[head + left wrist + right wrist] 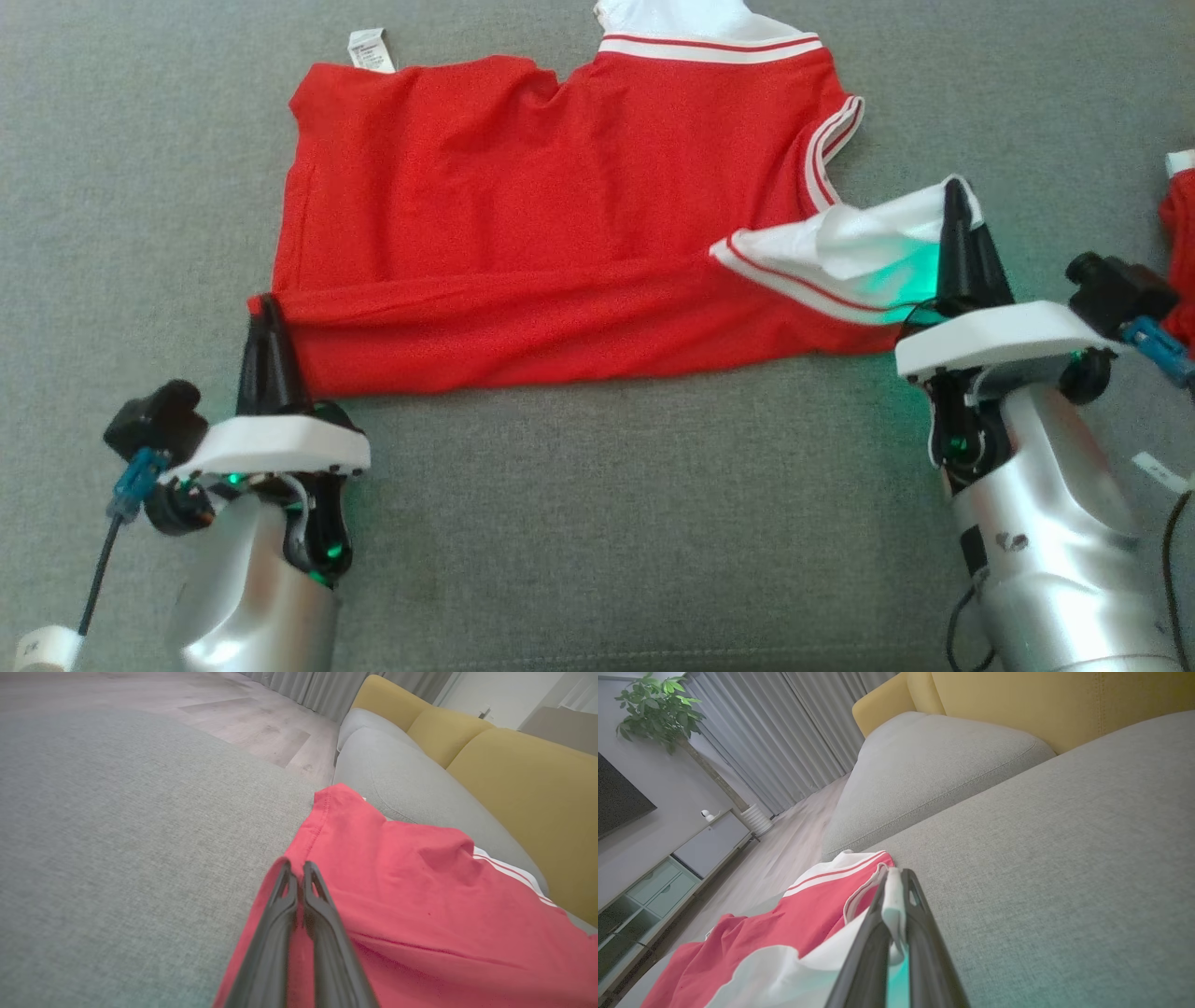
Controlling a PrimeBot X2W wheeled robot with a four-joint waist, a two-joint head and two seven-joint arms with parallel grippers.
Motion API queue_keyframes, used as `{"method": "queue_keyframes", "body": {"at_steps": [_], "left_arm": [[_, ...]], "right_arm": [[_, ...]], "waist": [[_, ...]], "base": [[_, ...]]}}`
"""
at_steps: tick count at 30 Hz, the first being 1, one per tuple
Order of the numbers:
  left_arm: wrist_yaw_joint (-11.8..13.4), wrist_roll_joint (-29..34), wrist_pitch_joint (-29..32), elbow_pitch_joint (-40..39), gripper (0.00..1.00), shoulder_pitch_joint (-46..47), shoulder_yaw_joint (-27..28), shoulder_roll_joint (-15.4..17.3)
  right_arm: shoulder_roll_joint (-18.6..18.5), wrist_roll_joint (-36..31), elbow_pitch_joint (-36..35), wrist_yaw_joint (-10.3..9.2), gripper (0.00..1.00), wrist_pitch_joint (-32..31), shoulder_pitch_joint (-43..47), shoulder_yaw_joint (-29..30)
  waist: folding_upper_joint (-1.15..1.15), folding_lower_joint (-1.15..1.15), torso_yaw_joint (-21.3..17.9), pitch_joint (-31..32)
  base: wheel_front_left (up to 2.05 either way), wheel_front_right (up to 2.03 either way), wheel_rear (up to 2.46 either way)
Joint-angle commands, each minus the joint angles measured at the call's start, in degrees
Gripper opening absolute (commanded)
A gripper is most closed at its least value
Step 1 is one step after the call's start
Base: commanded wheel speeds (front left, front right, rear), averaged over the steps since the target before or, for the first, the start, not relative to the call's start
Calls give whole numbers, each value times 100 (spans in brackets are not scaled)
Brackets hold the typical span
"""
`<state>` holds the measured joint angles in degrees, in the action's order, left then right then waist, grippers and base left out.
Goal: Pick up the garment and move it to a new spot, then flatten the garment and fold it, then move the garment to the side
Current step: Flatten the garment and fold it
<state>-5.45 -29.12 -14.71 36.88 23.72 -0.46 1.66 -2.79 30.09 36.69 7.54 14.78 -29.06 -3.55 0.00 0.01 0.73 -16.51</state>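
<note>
Both pinching garment, left gripper edge, right gripper trim

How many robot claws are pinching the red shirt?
2. The left gripper pinches the red shirt at its near left corner; the right gripper pinches its white fabric on the right.

On grey woven-fabric sofa cushion: red jersey garment with white striped trim, spread across the middle. Near-left corner of it: left claw, clamped on the edge. Near-right corner: right claw, clamped on the cloth. Rear-left edge: white care label.
</note>
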Motion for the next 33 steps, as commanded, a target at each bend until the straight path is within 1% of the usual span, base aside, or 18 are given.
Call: {"method": "queue_keyframes", "body": {"at_steps": [1, 2, 3, 4, 10, 15, 18, 21, 33], "left_arm": [[44, 79, -29, -168, 0, 199, 197, 121], [44, 79, -29, -168, 0, 199, 197, 121], [61, 89, -29, -180, 17, 210, 203, 121], [114, 139, -29, -236, 100, 219, 230, 121], [278, 508, -29, -555, 100, 110, 286, 121], [426, 1313, -29, -786, 100, -120, 207, 121], [463, 1704, -29, -852, 100, -302, 131, 121], [510, 1886, -29, -892, 100, -529, 68, 121], [648, 2066, -29, -1155, 100, -1717, 76, 121]], "right_arm": [[-9, -119, -148, -5, 0, 22, -217, -66], [-9, -119, -148, -5, 0, 22, -217, -66], [-9, -148, -145, -5, 72, 22, -244, -47], [-9, -267, -176, -5, 100, 22, -271, 42], [-9, -934, -676, -5, 100, 22, -121, 294], [-9, -1706, -1228, -5, 100, 22, 216, 216], [-9, -1901, -1391, -5, 100, 22, 498, 153], [-9, -2007, -1427, -5, 100, 22, 785, 154], [-9, -2031, -1258, -5, 100, 22, 1744, 115]], "waist": [[0, -1, 9, -22], [0, -1, 9, -22], [0, -1, 15, -31], [0, -1, 24, -40], [0, -1, 51, -88], [0, -1, 77, -50], [0, -1, 92, 28], [0, -1, 97, 163], [0, -1, 61, 938]], "base": [[0, 0, 0], [0, 0, 0], [0, 0, 0], [0, 0, 0], [0, 0, 0], [0, 0, 0], [0, 0, 0], [0, 0, 0], [0, 0, 0]]}}
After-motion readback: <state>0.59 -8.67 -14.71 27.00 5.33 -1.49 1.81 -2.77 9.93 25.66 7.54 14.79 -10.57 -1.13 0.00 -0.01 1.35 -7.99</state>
